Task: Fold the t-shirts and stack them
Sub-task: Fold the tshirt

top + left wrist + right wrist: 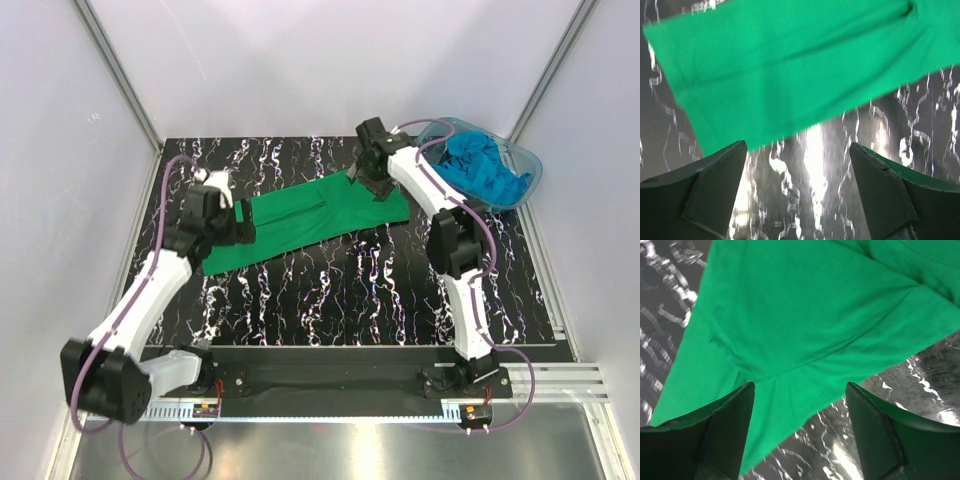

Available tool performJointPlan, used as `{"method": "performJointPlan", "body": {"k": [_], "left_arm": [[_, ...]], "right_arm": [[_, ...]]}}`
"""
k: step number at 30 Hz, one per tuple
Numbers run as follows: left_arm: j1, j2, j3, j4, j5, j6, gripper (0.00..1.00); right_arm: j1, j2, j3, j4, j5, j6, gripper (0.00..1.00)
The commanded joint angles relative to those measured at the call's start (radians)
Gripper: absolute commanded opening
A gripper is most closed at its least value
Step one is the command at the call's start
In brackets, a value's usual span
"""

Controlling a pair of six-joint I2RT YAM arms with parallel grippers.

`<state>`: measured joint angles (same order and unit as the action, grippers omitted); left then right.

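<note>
At the near edge of the black, white-veined table (340,290) we see both arms bolted side by side, each reaching away from us toward a single bright green t-shirt (310,218). The shirt is plain and printless. It lies flat on the far half of the table, folded into a long narrow band that runs diagonally from near left to far right, with one soft crease running along its length. The left gripper (238,222) hangs over the band's near-left end, its jaws spread wide with nothing between them. In its wrist view we see only marbled tabletop between the tips, and the shirt's straight edge lies just beyond them. The right gripper (376,186) sits over the far-right end, its jaws also wide apart and empty. Its wrist view shows smooth green cloth below, where a stitched seam and an overlapping layer meet near the edge. Farther back, in the table's far right corner, a clear blue-tinted tub (533,160) holds the turquoise-blue t-shirts (487,170), bunched in a loose, crumpled heap, well apart from the green one.
</note>
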<state>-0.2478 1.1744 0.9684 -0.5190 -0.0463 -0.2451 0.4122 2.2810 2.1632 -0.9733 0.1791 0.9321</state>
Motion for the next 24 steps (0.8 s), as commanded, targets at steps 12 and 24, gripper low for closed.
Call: {"method": "performJointPlan", "body": {"k": [12, 24], "left_arm": [[-0.005, -0.294, -0.160, -0.079, -0.033, -0.009, 0.90], [-0.005, -0.337, -0.097, -0.194, -0.124, -0.102, 0.89]], "right_arm": [[0.013, 0.182, 0.039, 0.101, 0.206, -0.038, 0.65], [-0.026, 0.446, 0.392, 0.186, 0.139, -0.309, 0.71]]}}
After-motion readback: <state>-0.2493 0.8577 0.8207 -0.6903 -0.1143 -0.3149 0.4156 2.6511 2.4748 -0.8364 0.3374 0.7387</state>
